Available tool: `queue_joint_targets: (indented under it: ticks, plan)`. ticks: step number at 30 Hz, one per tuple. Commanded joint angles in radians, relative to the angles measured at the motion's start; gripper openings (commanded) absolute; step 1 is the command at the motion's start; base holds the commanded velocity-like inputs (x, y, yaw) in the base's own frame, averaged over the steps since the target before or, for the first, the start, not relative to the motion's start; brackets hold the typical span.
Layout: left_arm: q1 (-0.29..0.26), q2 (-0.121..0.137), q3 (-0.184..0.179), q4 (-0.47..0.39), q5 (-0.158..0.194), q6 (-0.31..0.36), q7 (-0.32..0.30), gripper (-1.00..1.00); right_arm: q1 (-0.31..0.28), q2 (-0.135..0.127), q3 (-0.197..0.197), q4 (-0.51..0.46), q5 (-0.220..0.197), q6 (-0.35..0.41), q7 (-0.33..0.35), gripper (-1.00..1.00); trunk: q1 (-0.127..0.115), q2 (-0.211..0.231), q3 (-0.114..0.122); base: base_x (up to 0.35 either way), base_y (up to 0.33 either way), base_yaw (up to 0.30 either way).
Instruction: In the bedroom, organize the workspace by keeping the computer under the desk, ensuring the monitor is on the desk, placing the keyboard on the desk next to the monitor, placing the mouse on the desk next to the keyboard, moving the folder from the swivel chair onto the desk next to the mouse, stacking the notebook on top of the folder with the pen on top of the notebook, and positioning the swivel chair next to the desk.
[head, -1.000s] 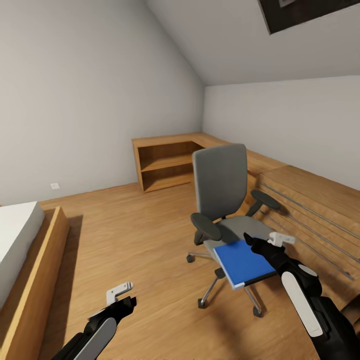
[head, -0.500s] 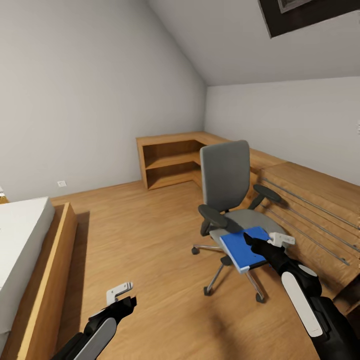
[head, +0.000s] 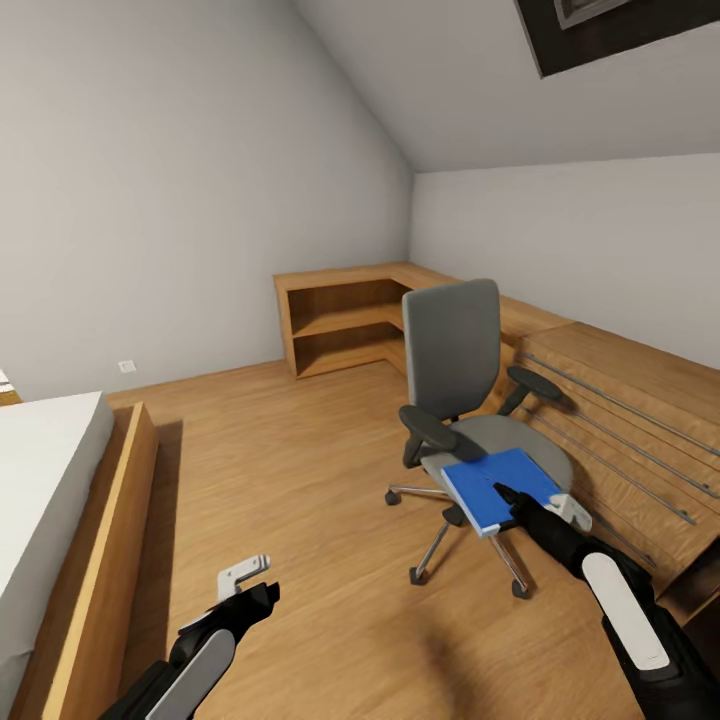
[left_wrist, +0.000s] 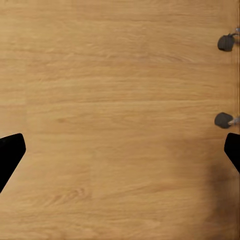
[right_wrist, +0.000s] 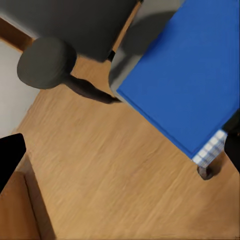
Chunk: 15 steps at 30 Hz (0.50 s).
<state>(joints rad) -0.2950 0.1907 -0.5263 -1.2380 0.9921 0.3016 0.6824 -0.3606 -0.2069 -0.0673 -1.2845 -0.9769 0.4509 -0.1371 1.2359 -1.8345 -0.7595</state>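
Wooden flooring (head: 300, 470) ran under sloped grey walls, with a low wooden shelf unit (head: 345, 325) in the far corner and a bed (head: 45, 500) at the left edge. Right of centre stood the swivel chair (head: 455, 375), the blue folder (head: 500, 487) lying on the front of its seat. At the lower right, the right gripper (head: 540, 510) reached over the folder's near edge, its fingers spread apart and gripping nothing. At the lower left, the left gripper (head: 250, 590) hung above bare floor, fingers likewise released, near two chair casters (left_wrist: 225, 42).
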Motion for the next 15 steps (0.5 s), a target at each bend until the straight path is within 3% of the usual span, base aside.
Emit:
queue_joint_targets:
  ticks: [1, 2, 7, 13, 15]
  plan:
    - [-0.001, 0.001, -0.003, -0.008, 0.005, 0.002, 0.007, 1.00, -0.001, 0.000, -0.008, 0.007, -0.030, 0.004, -0.009, 1.00, 0.000, -0.001, -0.001, 0.000, 0.000, 0.000]
    - [-0.001, 0.001, -0.005, -0.019, 0.006, 0.002, 0.008, 1.00, -0.001, 0.000, -0.021, 0.021, -0.065, 0.005, -0.009, 1.00, 0.000, -0.001, -0.001, 0.000, 0.000, 0.000]
    - [-0.001, 0.000, -0.007, -0.034, 0.008, 0.002, 0.008, 1.00, -0.001, -0.002, -0.040, 0.041, -0.148, 0.010, -0.009, 1.00, 0.000, -0.001, -0.001, 0.000, 0.000, 0.000]
    - [-0.001, 0.000, -0.009, -0.039, 0.008, 0.001, 0.008, 1.00, -0.001, -0.003, -0.068, 0.083, -0.203, 0.013, -0.010, 1.00, 0.019, -0.036, -0.017, 0.000, 0.000, 0.000]
    - [-0.001, 0.000, -0.009, -0.040, 0.007, 0.001, 0.008, 1.00, -0.001, -0.003, -0.095, 0.114, -0.215, 0.015, -0.009, 1.00, 0.027, -0.050, -0.023, 0.000, 0.000, 0.000]
